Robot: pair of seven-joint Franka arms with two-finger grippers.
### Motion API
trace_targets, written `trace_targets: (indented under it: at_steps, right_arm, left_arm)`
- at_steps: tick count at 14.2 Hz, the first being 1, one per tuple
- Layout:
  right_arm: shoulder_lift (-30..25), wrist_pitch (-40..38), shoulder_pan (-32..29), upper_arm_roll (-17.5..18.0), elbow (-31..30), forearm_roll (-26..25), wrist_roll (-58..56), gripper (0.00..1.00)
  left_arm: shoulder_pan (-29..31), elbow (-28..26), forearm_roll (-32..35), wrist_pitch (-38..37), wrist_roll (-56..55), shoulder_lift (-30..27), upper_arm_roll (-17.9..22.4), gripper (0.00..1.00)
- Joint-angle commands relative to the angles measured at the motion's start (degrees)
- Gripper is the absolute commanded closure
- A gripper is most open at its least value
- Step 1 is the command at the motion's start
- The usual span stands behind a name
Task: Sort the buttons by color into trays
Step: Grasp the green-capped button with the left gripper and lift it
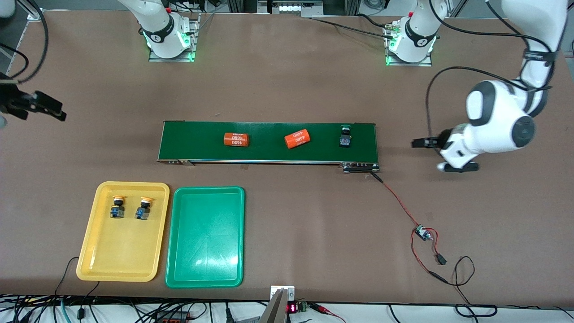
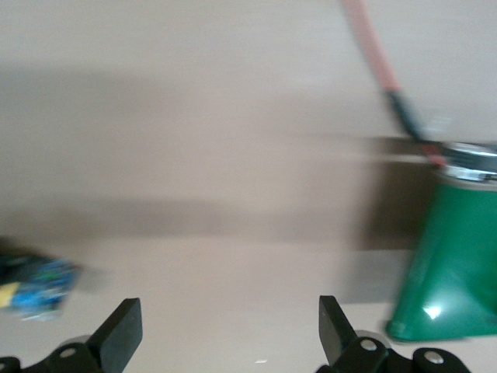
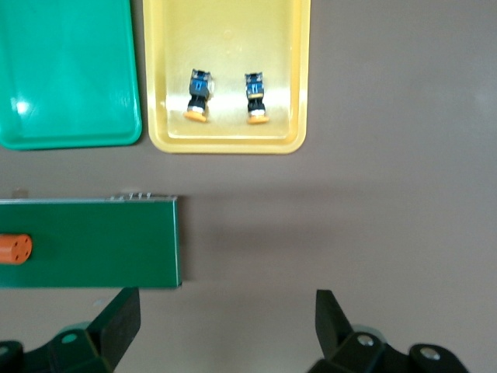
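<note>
Two yellow-capped buttons (image 1: 117, 206) (image 1: 143, 207) lie side by side in the yellow tray (image 1: 103, 255); the right wrist view shows them too (image 3: 198, 95) (image 3: 255, 97). The green tray (image 1: 206, 242) beside it shows only its bare floor. A green-capped button (image 1: 345, 136) lies on the conveyor belt toward the left arm's end. My left gripper (image 1: 421, 143) (image 2: 229, 334) hangs open over bare table just off that end of the belt, holding nothing. My right gripper (image 1: 45, 107) (image 3: 229, 326) waits open over the table at the right arm's end.
Two orange cylinders (image 1: 236, 139) (image 1: 297, 138) lie on the dark-green belt (image 1: 269, 152). A red wire (image 1: 399, 204) runs from the belt's corner to a small board (image 1: 421, 233). A blurred blue object (image 2: 39, 284) shows in the left wrist view; I cannot tell what it is.
</note>
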Motion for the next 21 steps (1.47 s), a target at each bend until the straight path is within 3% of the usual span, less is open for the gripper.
trace_targets:
  at_steps: [1,4,7,10,14,17,21]
  right_arm:
    - [2.13,0.50,0.98,0.24,3.22,-0.28,0.00,0.00]
    - [0.47,-1.95,0.63,-0.46,4.79,-0.37,-0.35,0.00]
    - [0.28,-6.80,0.80,-0.29,7.35,0.59,0.09,0.00]
    - [0.54,-6.36,1.25,0.42,7.35,0.33,-0.09,0.00]
    - [0.81,-6.27,1.42,0.42,7.18,-1.07,-0.09,0.00]
    - [0.81,-5.92,2.21,0.33,7.35,-1.77,-0.09,0.00]
    - [1.16,-3.64,2.04,0.24,7.26,-1.43,0.00,0.00]
  left_arm:
    - [0.37,-0.98,1.32,-0.50,-0.93,-0.35,4.64,0.00]
    - [0.45,-0.98,1.40,-0.23,-5.51,1.05,9.04,0.00]
    - [2.65,-0.20,1.32,0.29,-4.47,5.17,9.32,0.00]
    - [3.27,0.16,1.14,-0.67,-5.68,4.58,9.32,0.00]
    - [4.05,-0.46,-0.17,-1.11,-13.50,4.66,13.44,0.00]
    - [6.07,-1.77,-9.11,-0.50,-15.01,6.33,13.71,0.01]
    - [6.51,-2.04,-14.33,-0.15,-14.74,8.00,13.71,0.05]
